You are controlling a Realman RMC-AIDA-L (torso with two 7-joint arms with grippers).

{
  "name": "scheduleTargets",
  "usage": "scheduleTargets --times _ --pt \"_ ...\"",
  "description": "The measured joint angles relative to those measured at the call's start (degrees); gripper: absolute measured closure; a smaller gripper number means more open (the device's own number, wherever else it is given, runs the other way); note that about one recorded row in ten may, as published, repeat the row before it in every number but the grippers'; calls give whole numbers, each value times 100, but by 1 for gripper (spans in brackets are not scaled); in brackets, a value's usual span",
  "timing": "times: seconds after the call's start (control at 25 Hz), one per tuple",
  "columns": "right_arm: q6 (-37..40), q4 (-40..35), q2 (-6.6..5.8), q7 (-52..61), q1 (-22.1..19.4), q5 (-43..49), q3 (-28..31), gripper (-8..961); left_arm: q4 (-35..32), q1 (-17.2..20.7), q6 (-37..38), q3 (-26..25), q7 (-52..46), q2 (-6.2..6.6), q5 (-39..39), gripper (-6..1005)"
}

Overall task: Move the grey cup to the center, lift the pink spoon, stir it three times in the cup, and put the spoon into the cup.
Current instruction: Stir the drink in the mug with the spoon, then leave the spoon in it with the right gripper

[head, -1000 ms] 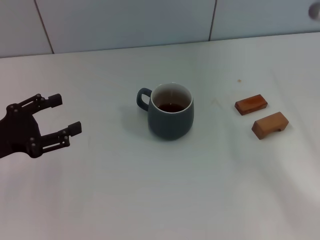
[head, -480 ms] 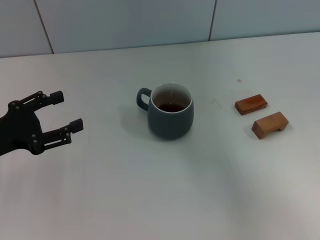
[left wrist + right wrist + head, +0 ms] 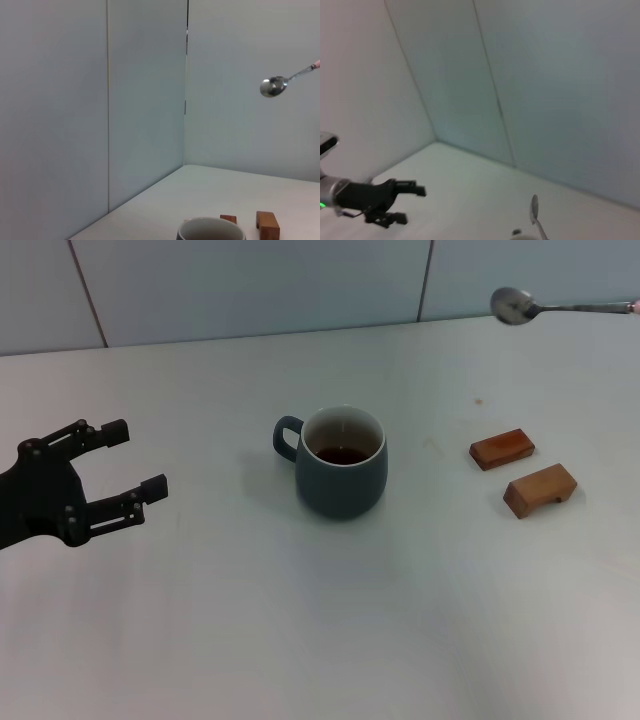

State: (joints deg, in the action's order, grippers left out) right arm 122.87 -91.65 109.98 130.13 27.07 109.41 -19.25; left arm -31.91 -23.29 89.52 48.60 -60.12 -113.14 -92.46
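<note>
Two arms share this job, and we start with the biggest thing: the white table, with the grey cup standing upright near its middle, handle toward our left side, dark liquid inside. To our right of it lie two brown wooden blocks, well apart from the cup and playing no part. Our left gripper hovers off to the left of the cup with its fingers spread and nothing between them, so that arm looks done with the cup. The smallest piece matters most: the pink spoon is in the air, high at the far right, its long axis roughly level, silver bowl pointing toward the cup and only a tip of pink handle showing at the edge. We judge our right arm carries it, though we cannot tell how its jaws stand. The cup lies down and to the left of the spoon's bowl, so the bowl would have to tip down over the rim to stir.
</note>
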Motion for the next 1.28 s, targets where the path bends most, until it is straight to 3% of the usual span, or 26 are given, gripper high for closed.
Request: scheduleTargets --times 0.04,0.08,0.16,0.36,0.8,1.28 --pt "49 -60 -153 458 131 6 -209 844 0 0 0 0 0 0 0 162" --pt "49 -60 -153 458 131 6 -209 844 0 0 2 0 0 -4 0 162" --pt "152 -47 -340 976 377 147 -365 844 0 3 21 0 0 -6 0 162" --pt "209 69 -512 1507 743 805 -738 844 0 32 38 0 0 -6 0 162" --pt "209 193 -555 1937 1188 1373 -1606 845 0 53 81 0 0 -10 0 162" --pt "40 416 -482 2107 1673 2068 -2273 845 -8 53 136 0 10 -19 0 162"
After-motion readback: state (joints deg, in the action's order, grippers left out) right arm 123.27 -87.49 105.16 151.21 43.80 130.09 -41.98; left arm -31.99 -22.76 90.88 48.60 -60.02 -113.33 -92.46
